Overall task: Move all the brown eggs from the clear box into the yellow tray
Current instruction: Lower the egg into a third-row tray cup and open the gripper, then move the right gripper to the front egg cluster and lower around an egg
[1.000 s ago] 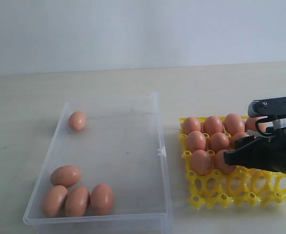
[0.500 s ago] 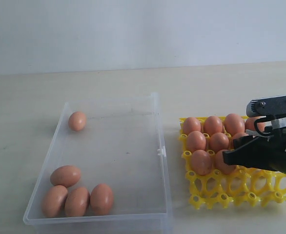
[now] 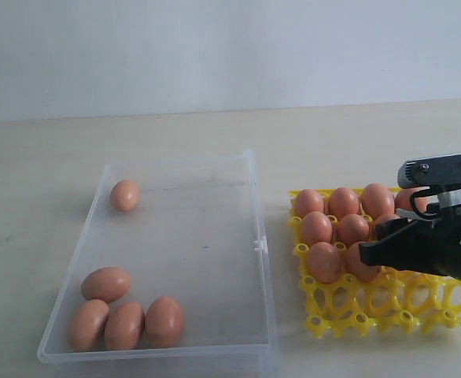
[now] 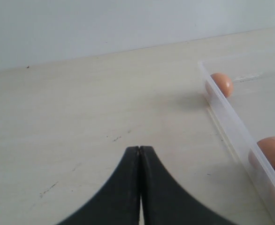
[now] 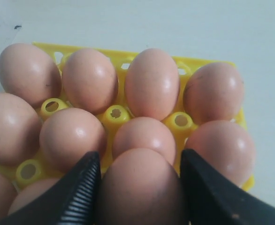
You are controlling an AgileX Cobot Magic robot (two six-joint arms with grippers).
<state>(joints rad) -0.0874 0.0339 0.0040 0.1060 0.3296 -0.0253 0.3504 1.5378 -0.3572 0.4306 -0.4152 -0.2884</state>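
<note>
Box (image 3: 203, 236) left of tray (image 3: 300, 252)

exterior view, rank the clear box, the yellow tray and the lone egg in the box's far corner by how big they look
1. clear box, largest by far
2. yellow tray, clearly smaller, though partly hidden
3. lone egg, smallest

right tool (image 3: 370, 253), half open around a brown egg (image 5: 140, 180), nudged slightly leftward over the yellow tray (image 3: 319, 323)

Exterior cam faced the whole table (image 3: 215, 126) from its near edge. Left wrist cam sat low beside the clear box (image 4: 231, 126), right wrist cam close over the yellow tray (image 5: 116, 114); the exterior cam covered both box and tray.
</note>
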